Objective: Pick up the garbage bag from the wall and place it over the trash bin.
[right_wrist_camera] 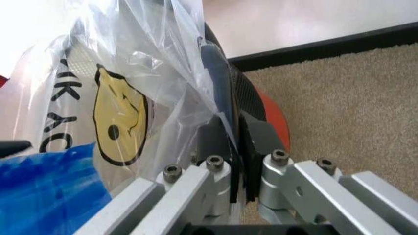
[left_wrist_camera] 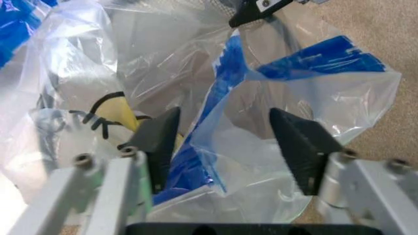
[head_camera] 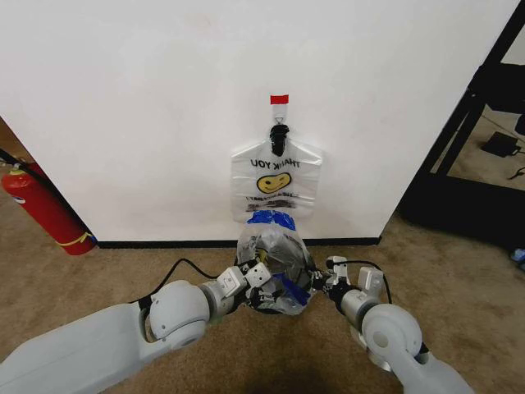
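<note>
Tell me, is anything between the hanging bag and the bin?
Yes. The trash bin, right below the garbage bag, already wears a blue-printed bag over its mouth; the left gripper and right gripper are at it.

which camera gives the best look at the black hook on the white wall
The head view: the black hook sits on the white wall under a red tape strip, with a translucent smiley-face bag hanging from it. The two wrist views look at crumpled plastic over the black mesh bin instead.
</note>
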